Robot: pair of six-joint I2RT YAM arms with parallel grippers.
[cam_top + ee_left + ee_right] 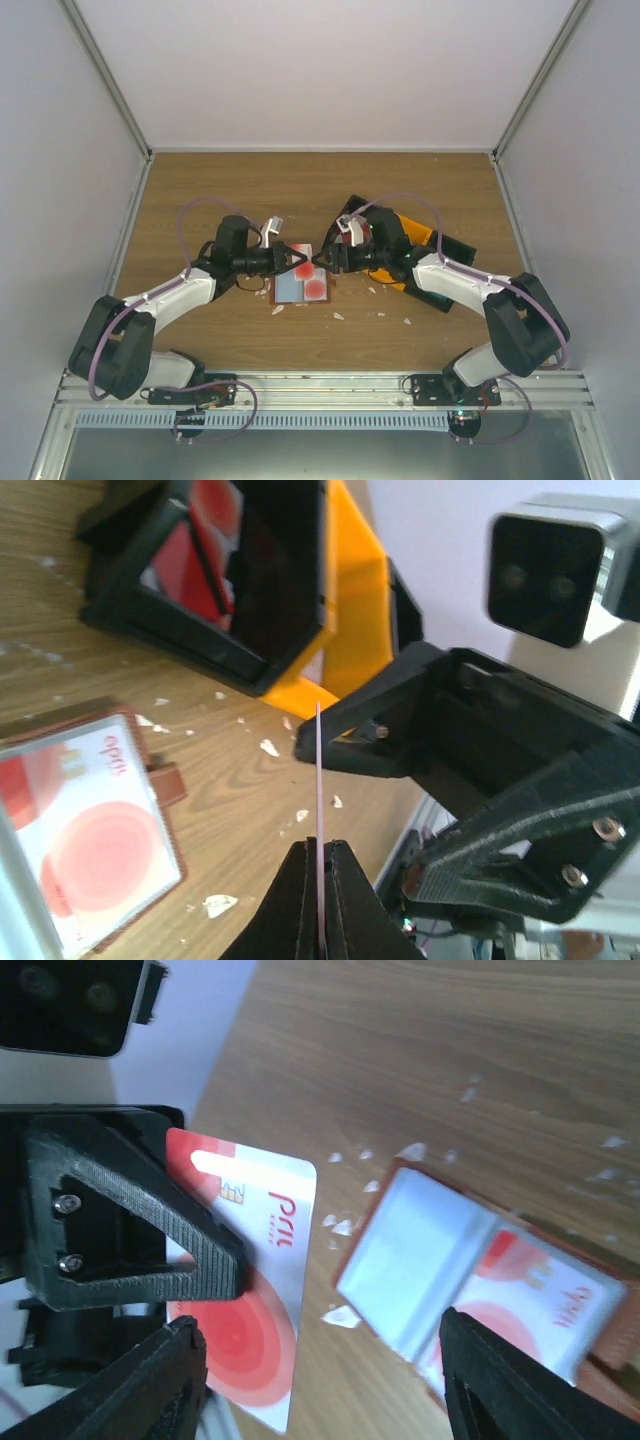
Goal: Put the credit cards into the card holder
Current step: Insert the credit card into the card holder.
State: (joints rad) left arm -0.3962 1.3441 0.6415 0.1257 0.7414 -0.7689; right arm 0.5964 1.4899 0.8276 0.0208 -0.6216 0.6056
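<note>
My left gripper [293, 263] is shut on a red-and-white credit card [304, 267] and holds it above the open card holder [288, 290]. In the left wrist view the gripper [320, 846] pinches the card [318, 780] edge-on. The reddish-brown card holder [158, 780] lies on the table with another red-and-white card [95, 840] in its pocket. My right gripper [322, 259] is open and empty, facing the left one, close to the held card's far edge. The right wrist view shows the gripper [320, 1380], the held card [255, 1290] and the holder's blue-grey pocket [420, 1270].
Black and orange bins [415, 245] sit behind the right arm; they also show in the left wrist view [300, 590], with something red inside. Small white scraps [338, 316] lie on the wood near the holder. White walls enclose the table on three sides.
</note>
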